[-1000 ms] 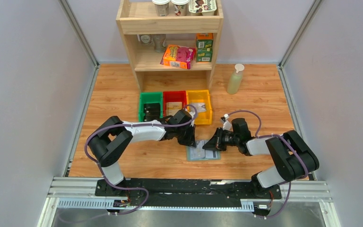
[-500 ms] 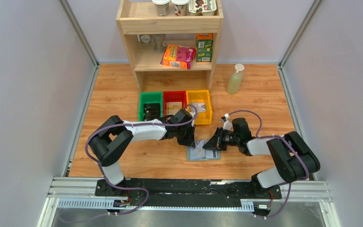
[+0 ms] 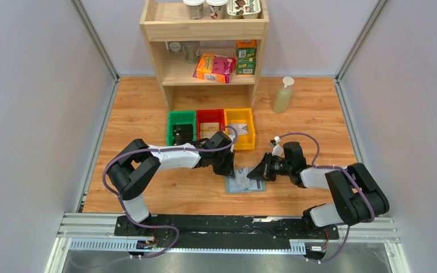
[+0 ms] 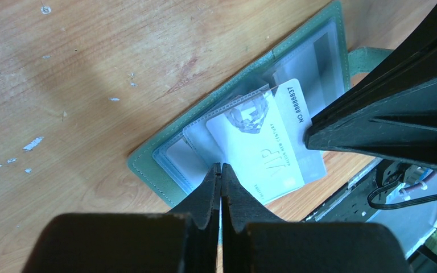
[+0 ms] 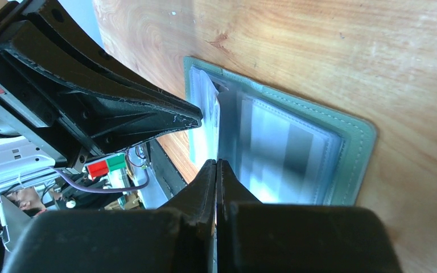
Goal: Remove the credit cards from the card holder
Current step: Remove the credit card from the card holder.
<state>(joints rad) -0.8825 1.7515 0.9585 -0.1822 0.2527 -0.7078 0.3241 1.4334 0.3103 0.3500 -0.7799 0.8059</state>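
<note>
On the wooden table (image 3: 142, 114), just in front of three bins, the card holder (image 3: 244, 182) lies open and flat between the two arms, with its clear sleeves facing up. A white card (image 4: 262, 153) printed with "VIP" and a number sticks partway out of one sleeve, slanted across the inside.

The left gripper (image 4: 221, 170) has its fingers pressed together, tips down at the card's long edge. The right gripper (image 5: 216, 166) comes in from the opposite side with its fingers likewise together, its tip against the numbered end of the card. The right one seems to have the card clamped, though the fingertips hide the exact contact.

Behind the holder a green bin (image 3: 169, 128), a red bin (image 3: 210, 112) and a yellow bin (image 3: 252, 128) stand side by side. Beyond them is a wooden shelf (image 3: 205, 29) with boxes and cups. A pale green bottle (image 3: 283, 98) stands to the right of the shelf.
</note>
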